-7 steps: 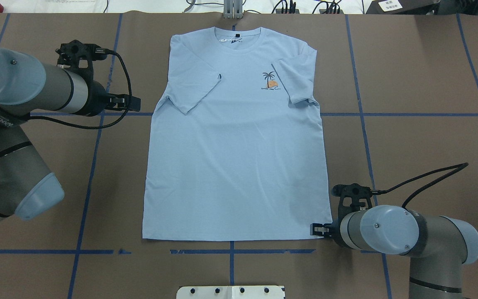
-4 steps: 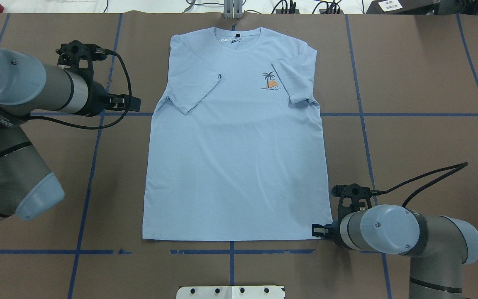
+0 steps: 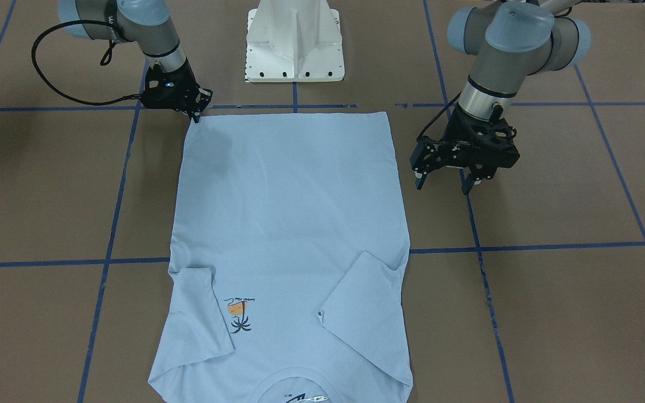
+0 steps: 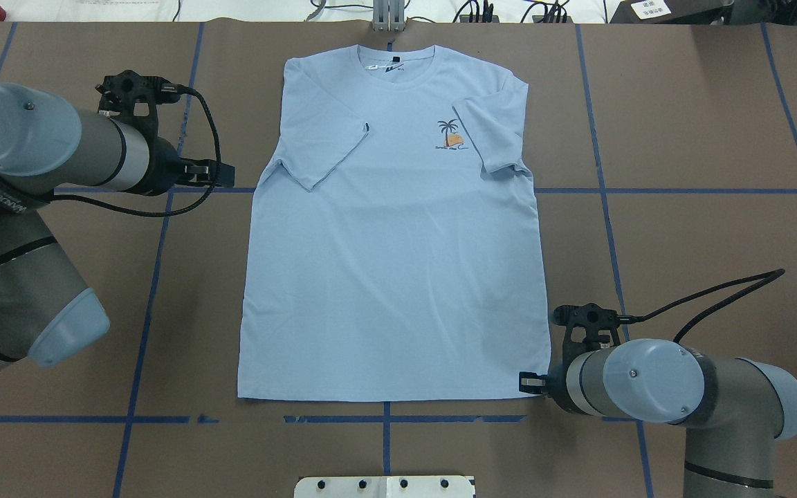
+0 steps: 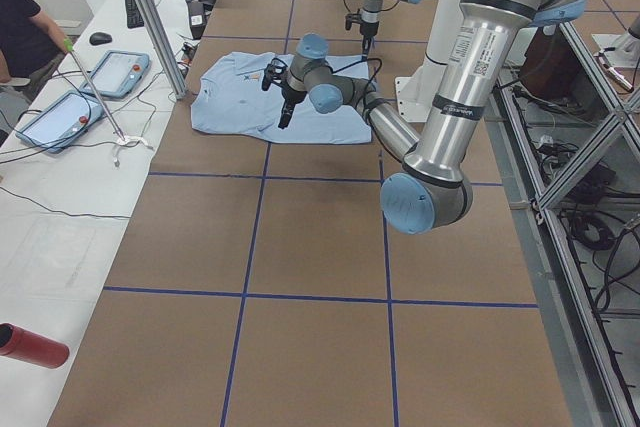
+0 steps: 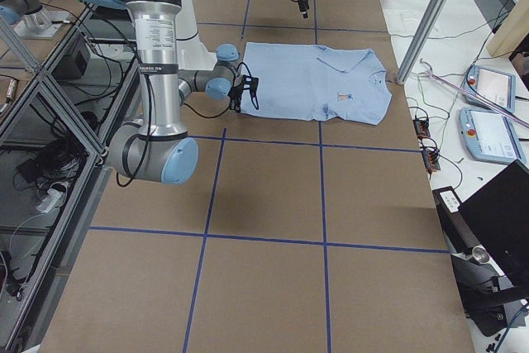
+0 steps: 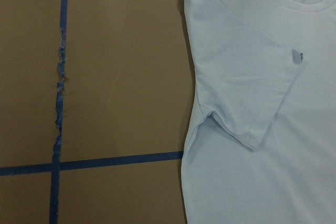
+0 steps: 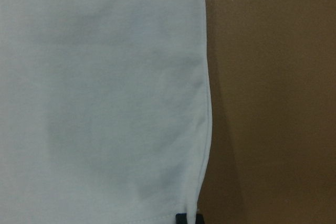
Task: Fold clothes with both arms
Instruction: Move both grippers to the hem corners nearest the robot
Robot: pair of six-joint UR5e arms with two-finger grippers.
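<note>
The light blue T-shirt [image 4: 398, 277] lies flat, chest up, on the brown matte table [image 4: 682, 138], both sleeves [image 4: 322, 149] folded inward; it looks a thin, soft knit, light and limp, so it should sag and drag unless lifted by hem corners and shoulders together. The right gripper [image 4: 528, 381] sits at the near hem corner; it has pinched the cloth. The left gripper [image 3: 443, 187] hangs beside the shirt's side edge, jaws spread, holding nothing.
</note>
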